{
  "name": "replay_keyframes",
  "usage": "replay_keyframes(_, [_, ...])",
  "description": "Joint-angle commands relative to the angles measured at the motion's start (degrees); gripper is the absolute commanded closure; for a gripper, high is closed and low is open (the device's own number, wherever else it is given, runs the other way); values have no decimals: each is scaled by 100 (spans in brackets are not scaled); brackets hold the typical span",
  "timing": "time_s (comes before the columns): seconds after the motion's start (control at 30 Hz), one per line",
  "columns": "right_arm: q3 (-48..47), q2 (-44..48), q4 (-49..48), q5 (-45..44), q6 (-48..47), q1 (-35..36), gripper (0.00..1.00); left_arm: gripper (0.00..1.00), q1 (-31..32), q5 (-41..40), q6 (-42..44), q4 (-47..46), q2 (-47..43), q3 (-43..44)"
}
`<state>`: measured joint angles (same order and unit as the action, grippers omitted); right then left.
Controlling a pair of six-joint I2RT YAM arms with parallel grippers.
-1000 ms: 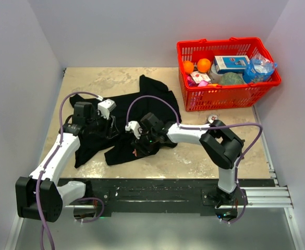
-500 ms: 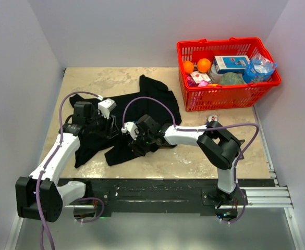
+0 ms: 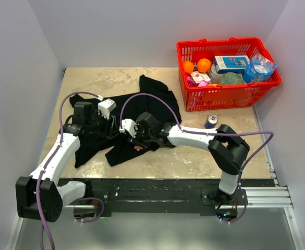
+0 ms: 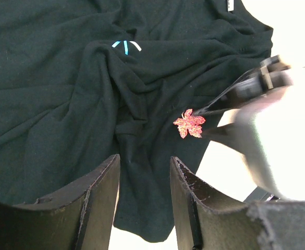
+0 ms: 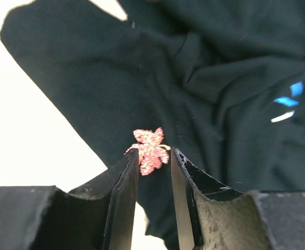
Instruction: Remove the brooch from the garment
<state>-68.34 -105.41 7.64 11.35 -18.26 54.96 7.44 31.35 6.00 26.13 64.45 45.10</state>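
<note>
Plain white walls [image 3: 142, 31] around a mottled beige tabletop [image 3: 105, 78]

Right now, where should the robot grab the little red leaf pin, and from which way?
Probably across two opposite leaf edges of the brooch, coming from above. It lies flat on the garment near its edge, and the right gripper hangs lined up over it, slightly open.

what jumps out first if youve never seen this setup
A small red leaf brooch glows against the black T-shirt crumpled on the table, flanked by the fingertips of the right gripper. In the far right corner stands a bright red basket, oranges among its contents.
</note>
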Motion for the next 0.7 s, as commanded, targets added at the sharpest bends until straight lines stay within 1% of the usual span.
replay_keyframes(0.0, [-180, 337, -52, -318, -555, 129, 65, 52, -32, 178, -108, -284, 6, -28])
replay_keyframes(0.07, [-171, 293, -61, -274, -635, 155, 65, 52, -32, 187, -117, -284, 77, 7])
replay_keyframes(0.23, [-84, 257, 71, 7, -819, 182, 60, 52, -32, 187, -125, -258, 121, 60])
replay_keyframes(0.33, [162, 354, -42, -220, -1134, 217, 61, 52, -32, 196, -143, -258, 103, 60])
replay_keyframes(0.4, [398, 442, -332, -518, -1416, 296, 66, 52, -32, 178, -134, -258, 86, 69])
replay_keyframes(0.43, [496, 468, -533, -920, -1574, 313, 74, 52, -32, 169, -125, -249, 94, 69])
replay_keyframes(0.47, [601, 538, -910, -1055, -1697, 314, 74, 52, -32, 152, -134, -249, 86, 52])
replay_keyframes(0.5, [794, 582, -1035, -1082, -2116, 322, 73, 52, -32, 143, -125, -240, 86, 51])
replay_keyframes(0.53, [874, 609, -1193, -1048, -2312, 331, 63, 52, -32, 134, -117, -231, 77, 60])
replay_keyframes(0.57, [918, 618, -1195, -1013, -2435, 331, 56, 52, -32, 108, -99, -231, 68, 51])
replay_keyframes(0.6, [892, 618, -1125, -952, -2576, 340, 55, 52, -32, 116, -99, -222, 68, 51])
replay_keyframes(0.67, [866, 661, -887, -723, -2621, 375, 55, 52, -32, 108, -90, -231, 68, 34])
